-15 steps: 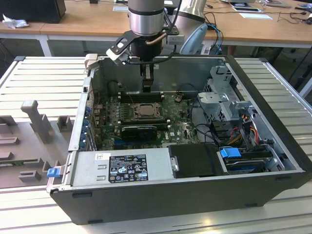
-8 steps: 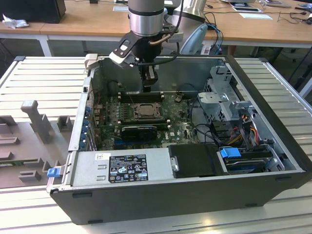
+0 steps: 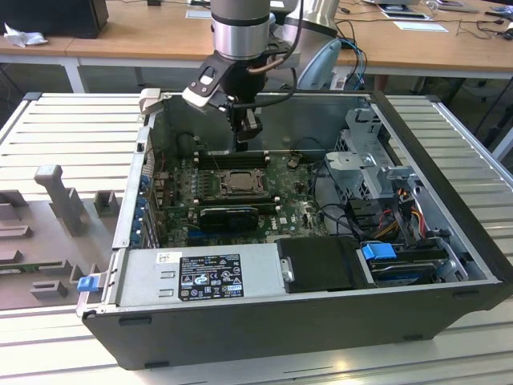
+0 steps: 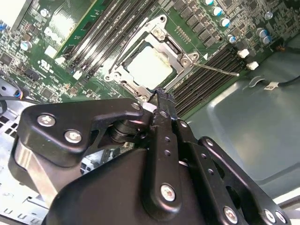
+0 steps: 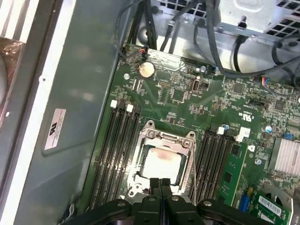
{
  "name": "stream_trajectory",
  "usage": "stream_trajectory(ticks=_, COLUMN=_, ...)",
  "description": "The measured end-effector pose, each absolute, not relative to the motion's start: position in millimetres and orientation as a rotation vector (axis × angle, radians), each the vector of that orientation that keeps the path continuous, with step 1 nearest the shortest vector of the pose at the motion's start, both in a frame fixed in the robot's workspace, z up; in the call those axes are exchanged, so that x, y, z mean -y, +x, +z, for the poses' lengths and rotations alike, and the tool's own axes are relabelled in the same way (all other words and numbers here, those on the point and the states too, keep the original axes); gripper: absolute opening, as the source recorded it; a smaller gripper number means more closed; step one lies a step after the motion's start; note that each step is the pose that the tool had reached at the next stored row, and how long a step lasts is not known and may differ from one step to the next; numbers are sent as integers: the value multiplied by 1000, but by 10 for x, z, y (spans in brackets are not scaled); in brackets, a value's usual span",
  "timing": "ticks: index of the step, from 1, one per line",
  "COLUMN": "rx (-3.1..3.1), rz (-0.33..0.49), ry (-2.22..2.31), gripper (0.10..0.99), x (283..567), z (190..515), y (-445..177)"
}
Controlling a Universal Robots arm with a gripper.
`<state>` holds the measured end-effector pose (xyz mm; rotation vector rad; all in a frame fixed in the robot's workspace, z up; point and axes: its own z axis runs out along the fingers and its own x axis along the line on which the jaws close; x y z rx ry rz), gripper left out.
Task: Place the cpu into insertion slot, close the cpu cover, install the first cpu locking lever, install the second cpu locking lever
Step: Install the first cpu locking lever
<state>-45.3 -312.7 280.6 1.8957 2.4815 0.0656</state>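
The case (image 3: 264, 321) is lying open on its side, with the green board (image 3: 300, 212) facing up inside it. The arm is reaching down toward the far wall, and the gripper (image 3: 244, 136) is hanging just above the far edge of the slot (image 3: 232, 183). In both wrist views its fingers are pressing together with nothing visible between them (a closed, empty claw, as far as I can judge). The cover (image 5: 161, 137) is lying flat over the slot, and the cpu (image 5: 161, 161) is sitting inside, its pale face showing through the window. In the second wrist view, a thin lever (image 4: 218, 70) is sticking out over the memory slots, seemingly unlatched.

The risk is a slip. Closed tips pushing on so thin a rod could skid off and scrape the board or the memory slots. A lever missing its hook could also spring up, loosening the cover.
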Motion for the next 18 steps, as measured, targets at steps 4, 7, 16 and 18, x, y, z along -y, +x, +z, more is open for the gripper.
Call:
stream_trajectory(ticks=4, rx=-2517, rz=66, ry=1850, gripper=106, x=3126, z=2806, y=-453)
stream_trajectory(ticks=7, rx=-2545, rz=66, ry=1813, gripper=106, x=3127, z=2806, y=-453)
stream_trajectory(ticks=16, rx=-2594, rz=67, ry=1744, gripper=106, x=3126, z=2806, y=-453)
stream_trajectory(ticks=18, rx=-2604, rz=67, ry=1729, gripper=106, x=3127, z=2806, y=-453)
